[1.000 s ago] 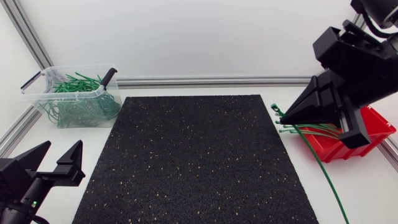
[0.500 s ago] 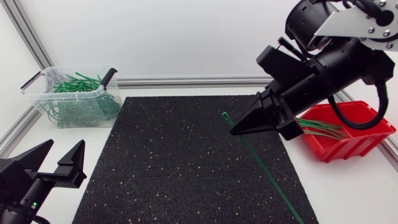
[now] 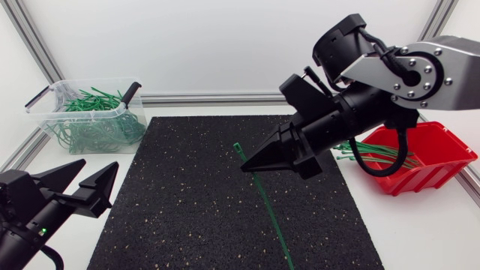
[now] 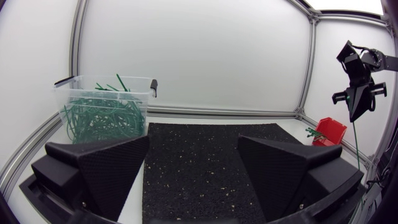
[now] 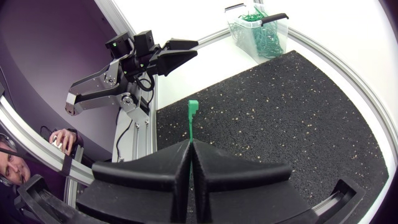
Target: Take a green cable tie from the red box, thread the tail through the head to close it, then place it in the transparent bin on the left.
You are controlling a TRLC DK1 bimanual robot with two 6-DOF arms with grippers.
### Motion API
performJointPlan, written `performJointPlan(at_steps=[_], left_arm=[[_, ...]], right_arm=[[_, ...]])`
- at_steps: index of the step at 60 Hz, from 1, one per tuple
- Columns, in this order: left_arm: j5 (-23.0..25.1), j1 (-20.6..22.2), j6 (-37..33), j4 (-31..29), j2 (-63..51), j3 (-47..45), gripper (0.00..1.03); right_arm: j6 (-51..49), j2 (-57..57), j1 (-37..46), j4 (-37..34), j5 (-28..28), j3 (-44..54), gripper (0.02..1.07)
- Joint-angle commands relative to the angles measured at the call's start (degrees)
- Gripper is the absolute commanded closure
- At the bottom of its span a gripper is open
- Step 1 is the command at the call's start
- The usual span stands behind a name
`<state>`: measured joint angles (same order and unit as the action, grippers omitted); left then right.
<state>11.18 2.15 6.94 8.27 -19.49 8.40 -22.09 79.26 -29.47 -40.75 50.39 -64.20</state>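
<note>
Pick-up is done. The right gripper (image 3: 247, 166) has its fingers pinched together on one green cable tie (image 3: 265, 210) and holds it above the black mat (image 3: 180, 202), just right of centre. The grip sits close behind the head (image 5: 193, 107), which pokes out past the fingertips in the right wrist view. The long tail hangs loose toward 5 o'clock, down past the mat's near edge.

So it looks like the carry-to-the-middle step, with threading not started yet. The left gripper (image 3: 100, 163) sits at 8 o'clock with its fingers wide apart and nothing in them. It probably has to come in and catch that dangling tail, then bend it round and feed it through the head. The loose tail will be the fiddly bit, since it's thin and springy.

The red box (image 3: 442, 161) is at 3 o'clock with more ties in it. The transparent bin (image 3: 45, 101) at 10 o'clock already holds a pile of green ones.

A second ago the right gripper was over the red box at the far right. Half a second ago it was at the mat's right edge, and now it's further in with the tie along for the ride. The left gripper has swung its fingers a bit toward the mat.
</note>
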Motion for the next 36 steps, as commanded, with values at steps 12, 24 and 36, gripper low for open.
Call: performJointPlan(at_steps=[12,24,36], left_arm=[[14.5,-1.0,6.5,2.7,-10.5,10.8,0.04],[26.2,0.9,9.8,3.7,-20.2,16.9,0.04],[40.0,1.4,14.5,3.8,-28.5,23.8,0.04]], right_arm=[[2.8,2.6,4.4,6.1,7.2,4.4,1.01],[3.3,3.9,6.5,7.4,11.3,4.9,1.01],[3.8,4.6,6.7,7.6,14.6,4.0,1.01]])
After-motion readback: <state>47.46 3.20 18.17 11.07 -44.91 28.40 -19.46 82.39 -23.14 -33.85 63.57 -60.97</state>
